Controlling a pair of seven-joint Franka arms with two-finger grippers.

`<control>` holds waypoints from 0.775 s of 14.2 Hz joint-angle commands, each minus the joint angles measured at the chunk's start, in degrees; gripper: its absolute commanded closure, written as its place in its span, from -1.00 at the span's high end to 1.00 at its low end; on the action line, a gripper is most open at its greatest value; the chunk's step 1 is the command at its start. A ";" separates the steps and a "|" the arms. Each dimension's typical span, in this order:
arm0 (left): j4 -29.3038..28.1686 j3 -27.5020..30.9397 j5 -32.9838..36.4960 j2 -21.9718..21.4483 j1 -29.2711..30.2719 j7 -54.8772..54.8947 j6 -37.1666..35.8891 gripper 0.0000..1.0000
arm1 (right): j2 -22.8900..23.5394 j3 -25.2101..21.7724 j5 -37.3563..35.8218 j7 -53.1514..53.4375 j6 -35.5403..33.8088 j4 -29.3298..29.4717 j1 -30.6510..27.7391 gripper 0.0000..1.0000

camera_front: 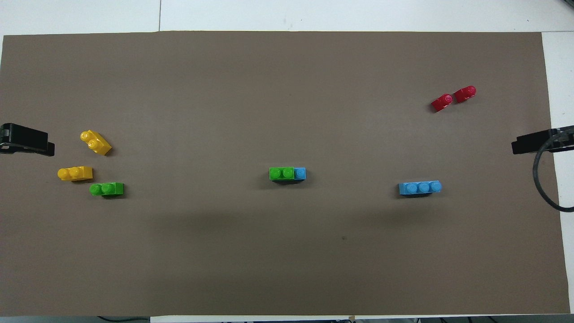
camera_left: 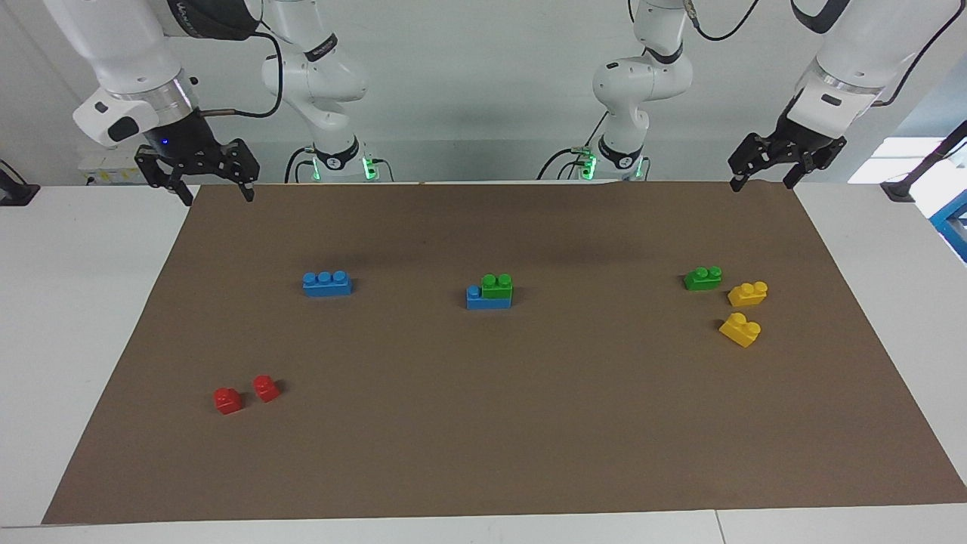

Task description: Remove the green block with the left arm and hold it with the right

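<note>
Facing view: no writing readable on green block (camera_left: 497, 286) or bricks.

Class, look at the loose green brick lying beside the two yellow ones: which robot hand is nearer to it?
Left. The left hand hangs over the mat's short edge at the loose green brick's end; the right hand waits open over the right arm's end.

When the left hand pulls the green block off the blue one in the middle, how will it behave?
The green block looks like rigid moulded plastic, so it should not flex. It sits pressed on the blue brick, which is probably light and may lift with it unless held. Its smooth glossy sides could slip; its flat base makes rolling unlikely.
</note>
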 commanded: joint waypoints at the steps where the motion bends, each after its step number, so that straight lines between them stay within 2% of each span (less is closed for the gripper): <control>1: -2.39 -0.29 -1.04 -1.99 0.48 0.33 1.43 1.00 | -1.62 0.35 -1.19 1.20 0.94 -1.88 -0.59 1.00; 3: -2.39 -0.38 -1.04 -1.99 0.39 -0.37 1.43 1.00 | -1.53 0.35 -1.19 1.20 0.94 -1.88 -0.59 1.00; 5: -2.48 -0.64 -1.04 -1.99 0.05 -5.71 1.43 1.00 | -1.62 0.35 -1.19 1.29 0.94 -1.88 -0.51 1.00; 8: -4.66 -0.64 -1.04 -2.77 -2.14 -18.44 3.26 1.00 | -2.05 0.44 -1.19 2.68 1.02 -2.58 -0.07 1.00; 11: -9.14 -0.73 -1.04 -5.14 -7.23 -35.13 5.73 1.00 | -2.93 0.53 -0.84 11.90 1.02 -4.08 0.63 0.98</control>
